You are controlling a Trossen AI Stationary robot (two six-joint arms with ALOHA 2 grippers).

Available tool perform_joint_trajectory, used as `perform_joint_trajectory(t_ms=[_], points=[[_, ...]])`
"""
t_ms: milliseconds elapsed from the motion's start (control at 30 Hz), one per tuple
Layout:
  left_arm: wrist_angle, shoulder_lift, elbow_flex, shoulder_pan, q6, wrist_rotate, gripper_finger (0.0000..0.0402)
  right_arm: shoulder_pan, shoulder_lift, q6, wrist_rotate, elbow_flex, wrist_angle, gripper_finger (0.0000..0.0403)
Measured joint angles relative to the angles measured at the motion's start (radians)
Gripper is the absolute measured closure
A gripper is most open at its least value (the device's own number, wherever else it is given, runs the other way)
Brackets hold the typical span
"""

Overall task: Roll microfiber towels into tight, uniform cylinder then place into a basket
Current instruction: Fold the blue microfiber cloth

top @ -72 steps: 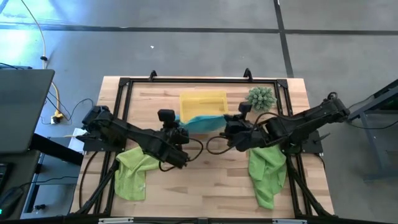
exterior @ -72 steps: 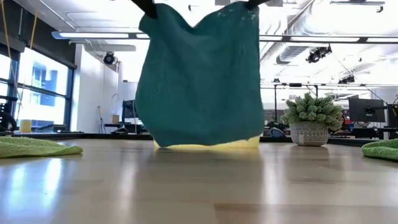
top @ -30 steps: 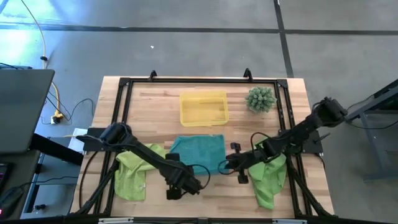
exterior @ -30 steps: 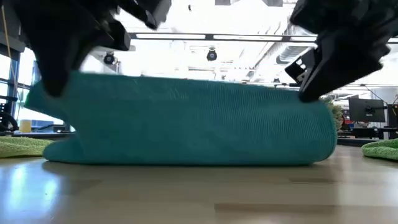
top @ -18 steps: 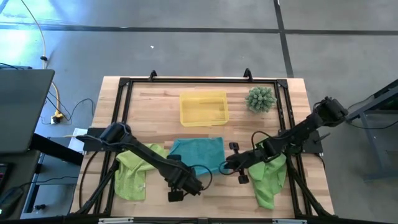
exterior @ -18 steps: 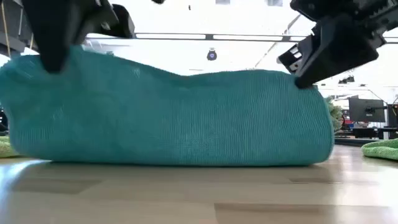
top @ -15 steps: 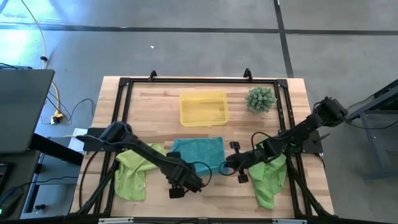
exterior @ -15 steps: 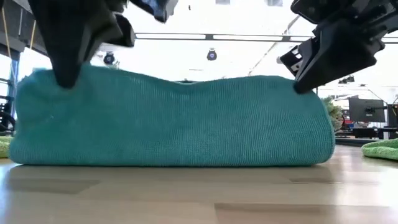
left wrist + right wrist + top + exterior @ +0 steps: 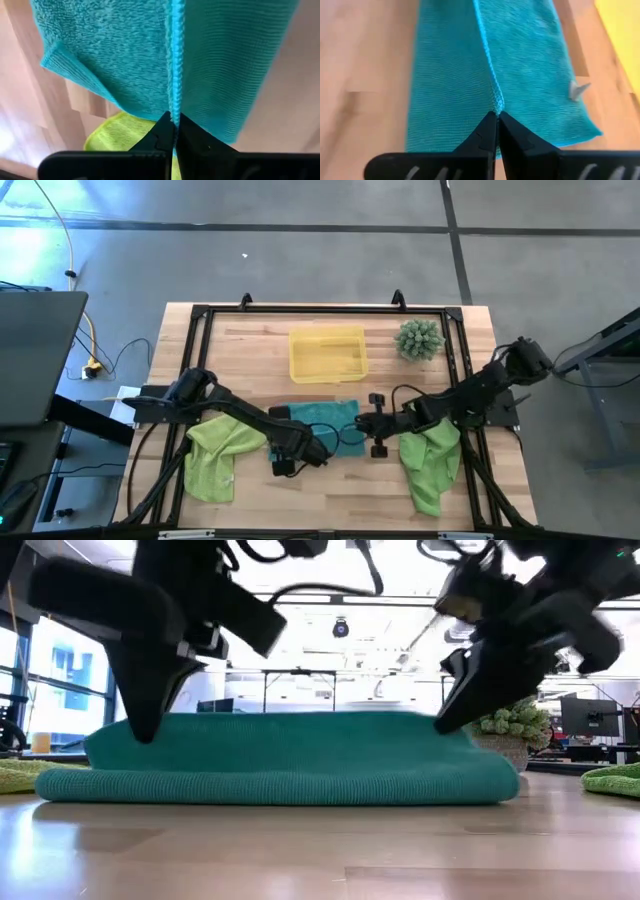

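Rolling step: the left claw (image 9: 300,442) and right claw (image 9: 362,423) are each pinching shut on the teal towel (image 9: 322,420) edge at frame centre, below the basket (image 9: 327,355). Next probably calls for folding it over evenly.

Grey floor (image 9: 300,260) with dark seams; windows (image 9: 55,690) at left; ceiling strip lights (image 9: 360,600); monitor (image 9: 590,718) at right.
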Motion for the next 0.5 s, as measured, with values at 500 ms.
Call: perform_joint_trajectory(t_ms=[500], points=[[0.008, 0.000, -0.022, 0.114, 0.064, -0.024, 0.0402, -0.155, 0.040, -0.070, -0.058, 0.000, -0.001, 0.0402]])
